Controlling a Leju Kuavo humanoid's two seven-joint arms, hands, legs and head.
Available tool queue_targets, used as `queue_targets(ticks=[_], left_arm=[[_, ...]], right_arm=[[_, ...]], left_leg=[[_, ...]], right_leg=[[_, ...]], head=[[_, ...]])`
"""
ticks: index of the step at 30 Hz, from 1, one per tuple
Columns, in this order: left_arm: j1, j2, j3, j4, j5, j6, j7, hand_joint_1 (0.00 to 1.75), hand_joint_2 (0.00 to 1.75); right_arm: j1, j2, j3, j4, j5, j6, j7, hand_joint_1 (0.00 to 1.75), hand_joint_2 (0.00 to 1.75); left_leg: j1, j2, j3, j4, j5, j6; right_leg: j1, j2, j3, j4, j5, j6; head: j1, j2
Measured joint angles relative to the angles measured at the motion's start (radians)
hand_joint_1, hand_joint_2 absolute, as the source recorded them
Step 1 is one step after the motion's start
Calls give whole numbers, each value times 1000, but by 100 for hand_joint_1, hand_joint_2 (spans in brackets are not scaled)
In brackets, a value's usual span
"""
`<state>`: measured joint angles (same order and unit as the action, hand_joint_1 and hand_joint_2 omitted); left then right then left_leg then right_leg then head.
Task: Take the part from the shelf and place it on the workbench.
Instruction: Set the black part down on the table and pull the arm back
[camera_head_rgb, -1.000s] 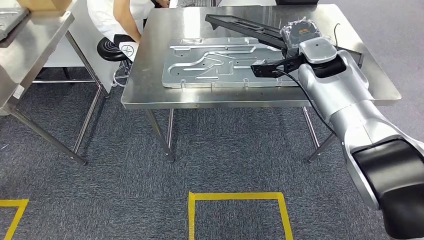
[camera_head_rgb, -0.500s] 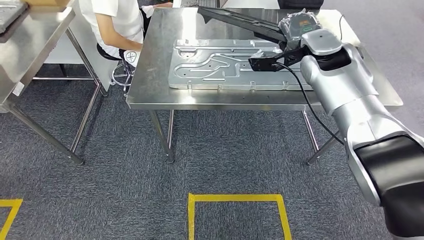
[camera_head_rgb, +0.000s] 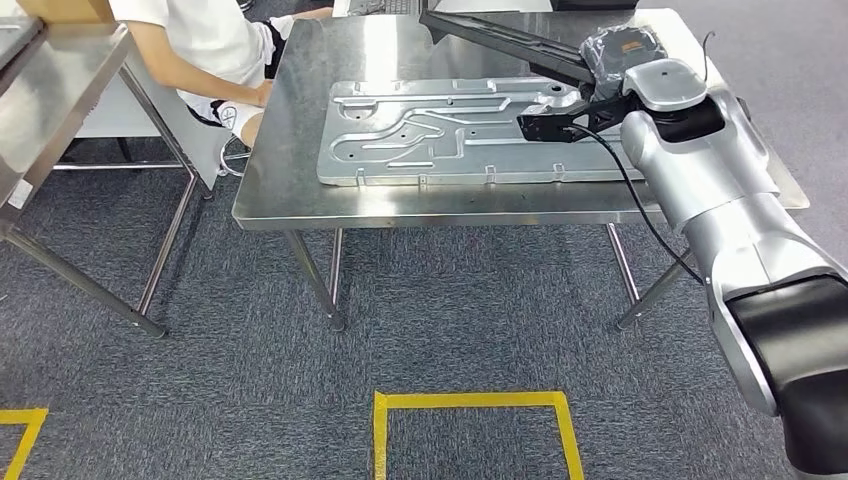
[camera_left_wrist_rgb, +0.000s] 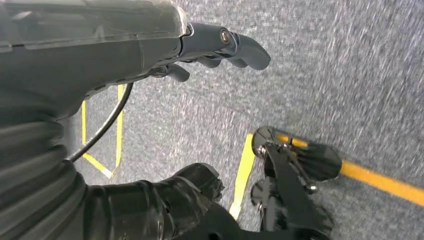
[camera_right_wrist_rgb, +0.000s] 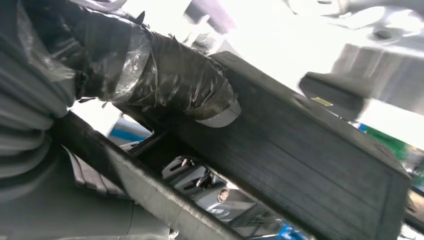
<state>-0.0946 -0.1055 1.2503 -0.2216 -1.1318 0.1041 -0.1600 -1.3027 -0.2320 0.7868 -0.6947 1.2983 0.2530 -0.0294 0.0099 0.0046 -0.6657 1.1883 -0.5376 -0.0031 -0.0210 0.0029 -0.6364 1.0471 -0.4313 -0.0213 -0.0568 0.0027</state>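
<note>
Nearest the robot: yellow tape square (camera_head_rgb: 470, 425) on the grey carpet (camera_head_rgb: 200, 340), second tape corner (camera_head_rgb: 22, 430) at near left.

Left hand (camera_left_wrist_rgb: 210, 47) hangs over the carpet, fingers (camera_left_wrist_rgb: 245, 50) curled in loosely, nothing in them.

Workbench (camera_head_rgb: 300, 190), steel top on thin legs, sits mid-scene. Large stamped metal plate (camera_head_rgb: 450, 130) lies flat on it, near edge just inside the bench's near edge.

Right arm (camera_head_rgb: 720, 210) comes in from near right and reaches over the bench's right side. Right hand (camera_head_rgb: 620, 50), wrapped in plastic film, grips the black part (camera_head_rgb: 510, 40), a long flat frame. In the right wrist view the thumb (camera_right_wrist_rgb: 190, 85) presses on the part's (camera_right_wrist_rgb: 300, 150) upper face and fingers (camera_right_wrist_rgb: 210, 187) show through an opening beneath it, so the grip is closed on it. Part runs left and far from the hand, over the plate's far right corner; can't tell if it touches plate or bench.

Second steel table (camera_head_rgb: 50, 110) at far left. Person in white shirt (camera_head_rgb: 200, 40) seated at the bench's far left corner.
</note>
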Motion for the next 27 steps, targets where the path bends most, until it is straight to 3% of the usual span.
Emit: queue_targets(ticks=[1,3,5,7,10,12,14,16,17,18,19,21,22,24,27], left_arm=[[1,0,0,0,0,0,0,0,175],[2,0,2,0,0,0,0,0,175],[2,0,3,0,0,1,1,0,175],[2,2,4,0,0,2,2,0,175],[0,4,6,0,0,3,3,0,175],[0,4,6,0,0,3,4,0,175],[1,3,6,0,0,3,4,0,175],[-1,2,6,0,0,3,4,0,175],[-2,2,6,0,0,3,4,0,175],[-1,2,6,0,0,3,4,0,175],[-1,2,6,0,0,3,4,0,175],[1,1,6,0,0,3,4,0,175],[1,1,6,0,0,3,4,0,175],[0,1,7,0,0,4,4,0,175],[-3,1,7,0,-1,5,4,0,175]], right_arm=[[1,0,0,0,-1,0,0,175,175],[4,0,0,0,-4,0,0,175,175],[4,0,0,-1,-7,0,-1,175,175],[3,0,0,-4,-11,0,-1,175,175],[5,-1,0,-5,-13,0,-1,175,175],[9,-3,0,-6,-13,0,-1,175,175],[9,-5,0,-7,-14,0,-1,175,175],[11,-8,0,-8,-15,0,-2,175,175],[14,-10,0,-8,-15,0,-1,175,175],[16,-11,0,-7,-15,1,-1,175,175],[17,-11,0,-7,-15,1,-1,175,175],[17,-12,0,-8,-15,0,-1,175,175],[16,-12,0,-8,-16,0,-1,175,175],[16,-12,0,-8,-17,0,-1,175,175],[19,-10,0,-8,-18,-1,0,175,175]], left_leg=[[1,0,-34,61,-16,-1],[2,0,-74,107,2,-2],[2,0,-50,17,79,4],[-2,-2,-3,-96,131,16],[-10,-2,24,-153,127,25],[-5,-1,36,-169,127,30],[1,2,51,-184,128,39],[1,2,59,-185,123,47],[1,1,62,-184,119,49],[1,0,65,-182,114,48],[2,-1,69,-179,109,46],[5,-2,75,-167,93,37],[4,-2,76,-159,86,31],[2,-3,73,-152,77,21],[1,-2,72,-151,71,7]], right_leg=[[2,0,4,0,-3,-4],[4,2,15,1,-12,-7],[6,6,29,2,-23,-5],[7,8,39,3,-33,0],[7,9,40,-1,-37,16],[6,9,39,2,-43,27],[5,6,12,63,-75,34],[2,4,-55,189,-122,41],[0,4,-88,241,-133,45],[-4,3,-109,263,-125,49],[-8,2,-111,247,-98,53],[-13,-2,-72,134,-20,56],[-11,-3,-48,77,6,56],[-5,-4,-23,24,11,47],[-5,-1,-17,12,3,27]], head=[[0,0],[0,0],[0,0],[0,0],[0,0],[0,0],[1,0],[2,0],[2,0],[2,0],[2,0],[2,0],[2,0],[2,0],[2,0]])
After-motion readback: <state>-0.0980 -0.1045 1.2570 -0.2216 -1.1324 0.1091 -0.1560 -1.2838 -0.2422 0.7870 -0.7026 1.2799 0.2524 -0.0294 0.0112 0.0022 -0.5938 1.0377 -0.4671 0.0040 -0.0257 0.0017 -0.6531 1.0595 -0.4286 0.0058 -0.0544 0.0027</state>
